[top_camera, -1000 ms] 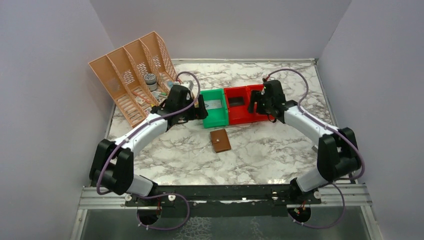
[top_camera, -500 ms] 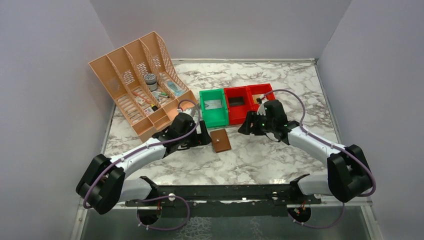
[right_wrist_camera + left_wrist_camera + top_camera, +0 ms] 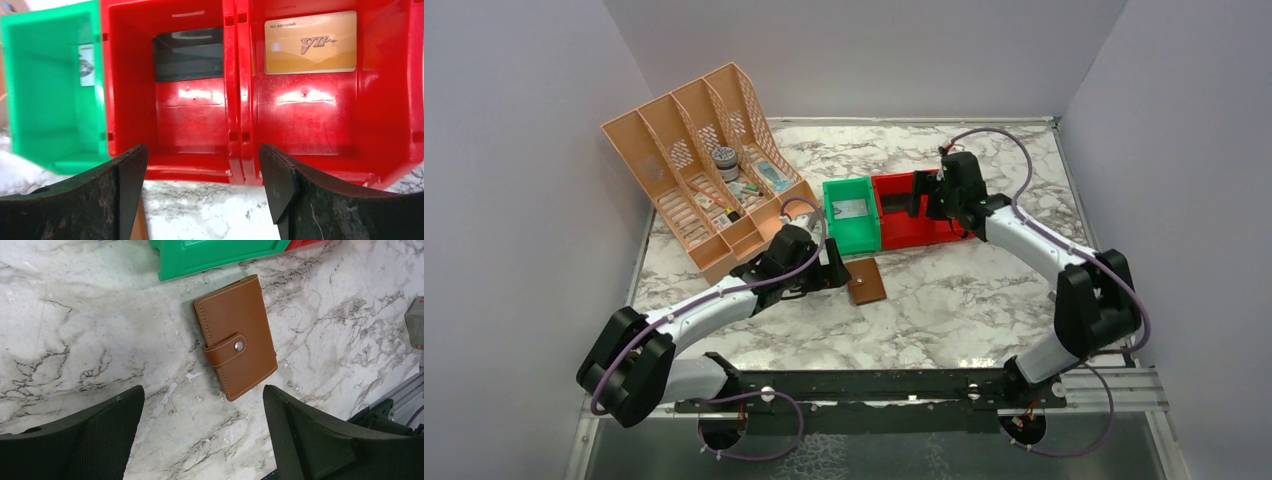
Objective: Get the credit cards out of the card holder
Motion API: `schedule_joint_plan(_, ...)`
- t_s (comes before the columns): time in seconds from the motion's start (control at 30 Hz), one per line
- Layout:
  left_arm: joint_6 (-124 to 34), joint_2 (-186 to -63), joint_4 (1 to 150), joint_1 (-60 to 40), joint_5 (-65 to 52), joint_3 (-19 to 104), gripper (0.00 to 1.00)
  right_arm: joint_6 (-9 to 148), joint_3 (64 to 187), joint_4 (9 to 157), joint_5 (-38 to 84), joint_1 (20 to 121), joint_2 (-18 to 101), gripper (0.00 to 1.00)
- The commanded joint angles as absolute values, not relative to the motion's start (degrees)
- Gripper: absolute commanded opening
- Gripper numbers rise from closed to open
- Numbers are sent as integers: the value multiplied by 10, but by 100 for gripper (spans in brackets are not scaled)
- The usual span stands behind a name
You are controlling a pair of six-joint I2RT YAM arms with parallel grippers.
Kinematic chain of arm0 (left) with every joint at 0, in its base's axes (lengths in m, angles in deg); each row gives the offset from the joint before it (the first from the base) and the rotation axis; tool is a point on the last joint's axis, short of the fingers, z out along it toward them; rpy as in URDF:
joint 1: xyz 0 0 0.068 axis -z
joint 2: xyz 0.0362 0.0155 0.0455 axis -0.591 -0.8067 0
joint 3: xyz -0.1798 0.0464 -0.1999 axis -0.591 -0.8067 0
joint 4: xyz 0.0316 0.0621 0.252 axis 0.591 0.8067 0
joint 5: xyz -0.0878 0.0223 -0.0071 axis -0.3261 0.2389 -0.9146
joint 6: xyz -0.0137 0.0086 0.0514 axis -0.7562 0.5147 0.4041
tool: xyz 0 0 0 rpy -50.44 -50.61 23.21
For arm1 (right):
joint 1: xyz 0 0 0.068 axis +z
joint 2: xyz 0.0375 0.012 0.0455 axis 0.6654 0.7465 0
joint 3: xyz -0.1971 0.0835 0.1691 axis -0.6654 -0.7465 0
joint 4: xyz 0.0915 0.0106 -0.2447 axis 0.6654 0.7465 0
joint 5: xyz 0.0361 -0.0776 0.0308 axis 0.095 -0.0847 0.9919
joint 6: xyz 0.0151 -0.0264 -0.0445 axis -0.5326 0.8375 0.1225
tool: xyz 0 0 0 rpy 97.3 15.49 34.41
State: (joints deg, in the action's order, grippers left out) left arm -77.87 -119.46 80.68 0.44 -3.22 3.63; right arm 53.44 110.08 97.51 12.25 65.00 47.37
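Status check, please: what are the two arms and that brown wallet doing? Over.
Left end effector open, facing card holder. Right end effector open, empty, facing red bins. Card holder closed, snap fastened. Nothing blocking it.

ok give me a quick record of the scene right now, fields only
card holder: closed, tab snapped, flat on the marble table, near the green bin
left gripper: open, beside the card holder, apart from it
right gripper: open, facing the red bins
red bins: gold card in one, dark card in the other
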Motion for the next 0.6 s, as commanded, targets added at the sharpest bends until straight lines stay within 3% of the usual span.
schedule_joint_plan(0.0, -785, -1195, 788, 12, -50, 44, 91, 547, 1141, 1008, 117, 646, 537, 83)
schedule_joint_plan(0.57, -779, -1195, 792, 13, -49, 50, 91, 541, 1106, 994, 216, 646, 541, 78)
